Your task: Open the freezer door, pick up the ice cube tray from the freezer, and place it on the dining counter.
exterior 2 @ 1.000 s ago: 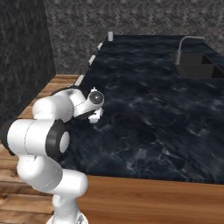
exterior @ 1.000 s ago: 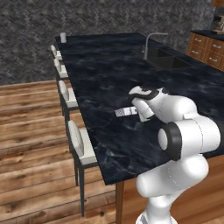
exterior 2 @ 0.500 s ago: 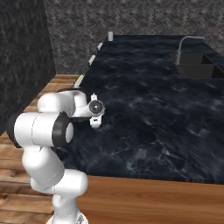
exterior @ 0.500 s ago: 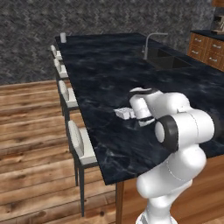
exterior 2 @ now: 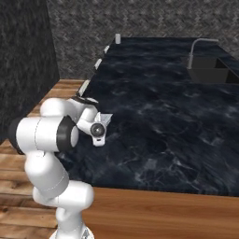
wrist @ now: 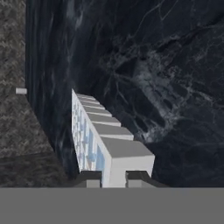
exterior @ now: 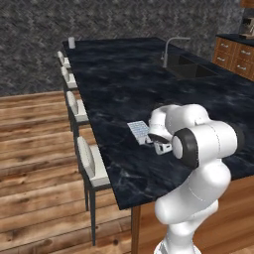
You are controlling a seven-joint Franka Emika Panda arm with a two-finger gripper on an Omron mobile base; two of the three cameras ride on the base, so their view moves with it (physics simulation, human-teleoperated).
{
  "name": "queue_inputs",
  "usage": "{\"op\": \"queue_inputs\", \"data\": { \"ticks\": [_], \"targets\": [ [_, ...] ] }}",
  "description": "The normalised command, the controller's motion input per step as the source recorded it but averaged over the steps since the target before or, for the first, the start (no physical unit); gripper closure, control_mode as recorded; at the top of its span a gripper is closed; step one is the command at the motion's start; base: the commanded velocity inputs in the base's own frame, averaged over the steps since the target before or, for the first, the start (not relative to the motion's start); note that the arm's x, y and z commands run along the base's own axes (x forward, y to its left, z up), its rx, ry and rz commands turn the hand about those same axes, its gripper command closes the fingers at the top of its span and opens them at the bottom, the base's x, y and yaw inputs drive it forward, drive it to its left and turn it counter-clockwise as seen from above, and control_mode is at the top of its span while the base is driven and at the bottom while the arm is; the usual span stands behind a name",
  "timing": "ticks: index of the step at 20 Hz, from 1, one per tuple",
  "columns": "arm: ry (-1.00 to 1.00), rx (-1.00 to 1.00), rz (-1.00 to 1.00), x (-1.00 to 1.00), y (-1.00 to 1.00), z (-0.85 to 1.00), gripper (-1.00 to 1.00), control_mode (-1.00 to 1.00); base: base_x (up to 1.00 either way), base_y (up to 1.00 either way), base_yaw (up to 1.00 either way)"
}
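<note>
The dining bench spreads black, its sink far from the arm. The arm has swung the ice cube tray over the bench's near stool-side edge. The claw stays clamped on the tray; lowering remains.

The ice cube tray sits over the surface near its stool-side edge, stools along the left, sink and faucet far right, cup at the far corner.
</note>
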Motion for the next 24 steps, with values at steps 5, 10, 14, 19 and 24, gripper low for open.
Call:
{"op": "queue_inputs", "data": {
  "ticks": [5, 10, 14, 19, 24],
  "targets": [
    [0.00, 0.00, 0.00, 0.00, 0.00, 0.00, -1.00, -1.00, 0.00, 0.00, 0.00],
    [0.07, 0.01, 0.00, 0.04, -0.06, 0.13, -1.00, -1.00, 0.00, 0.00, 0.00],
    [0.27, 0.09, 0.00, 0.13, -0.21, 0.96, -1.00, -1.00, 0.00, 0.00, 0.00],
    [0.42, 0.10, -0.01, -0.06, -0.28, 1.00, -1.00, -1.00, 0.00, 0.00, 0.00],
    [0.44, 0.13, 0.00, -0.17, -0.37, 1.00, -1.00, -1.00, 0.00, 0.00, 0.00]
  ]
}}
